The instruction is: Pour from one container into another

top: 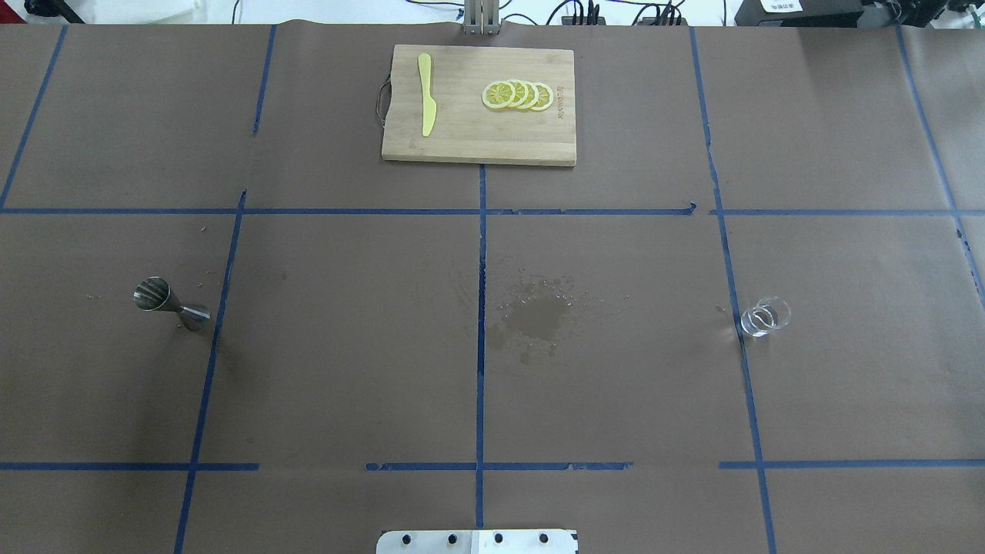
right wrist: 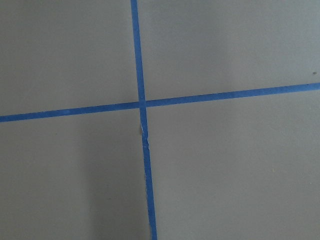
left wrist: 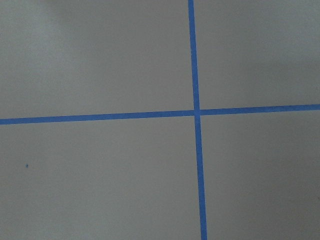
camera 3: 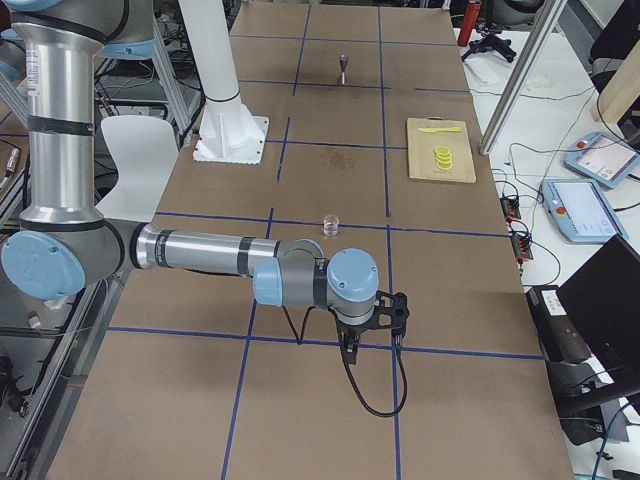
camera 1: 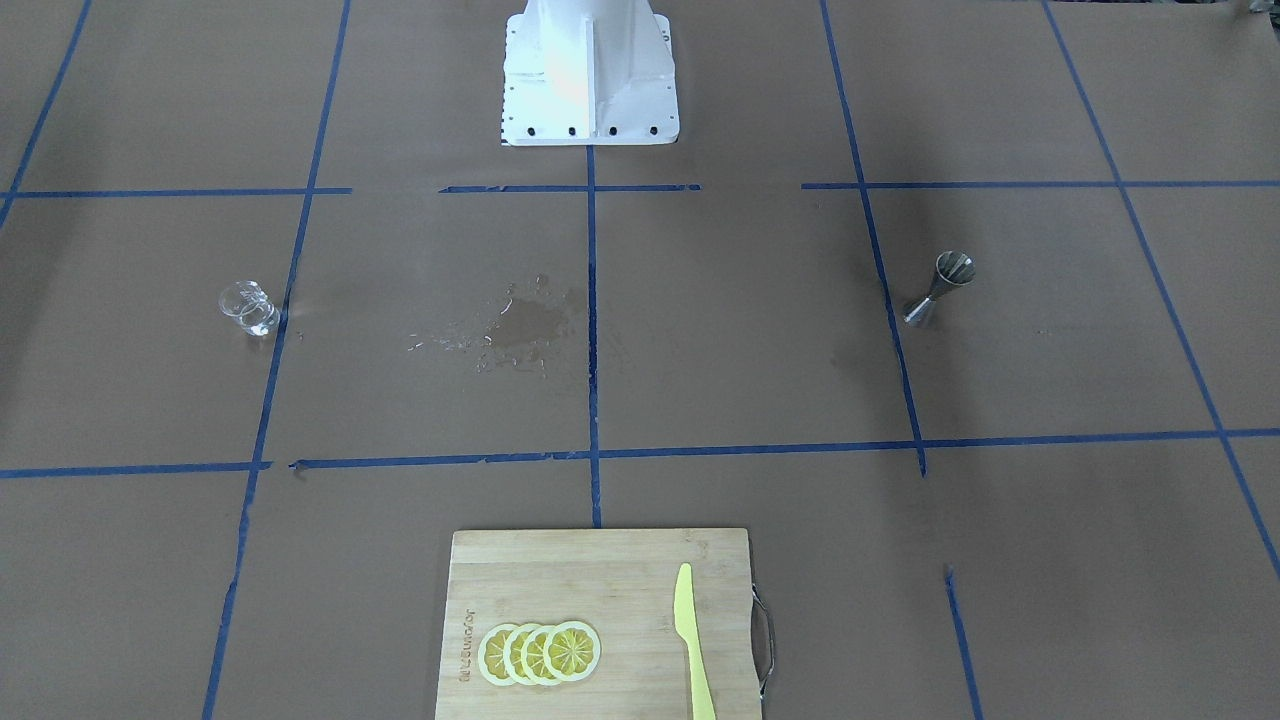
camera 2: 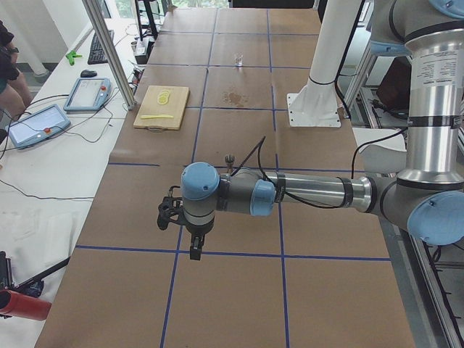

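Observation:
The clear glass cup (top: 764, 316) stands upright on the robot's right side of the table, also seen as the cup (camera 1: 248, 307) and the cup (camera 3: 330, 225). The steel hourglass jigger (top: 169, 304) stands on the robot's left side, also the jigger (camera 1: 940, 288) and the jigger (camera 3: 344, 68). Neither is held. My left gripper (camera 2: 170, 214) hovers over the table's left end, past the jigger. My right gripper (camera 3: 391, 311) hovers near the table's right end, past the cup. Both show only in side views, so I cannot tell whether they are open or shut. The wrist views show only paper and tape.
A wet spill (top: 539, 315) marks the brown paper between cup and jigger. At the far edge lies a wooden cutting board (top: 462, 146) with lemon slices (top: 517, 95) and a yellow knife (top: 426, 104). The robot base (camera 1: 590, 70) stands at the near edge. Blue tape lines grid the table.

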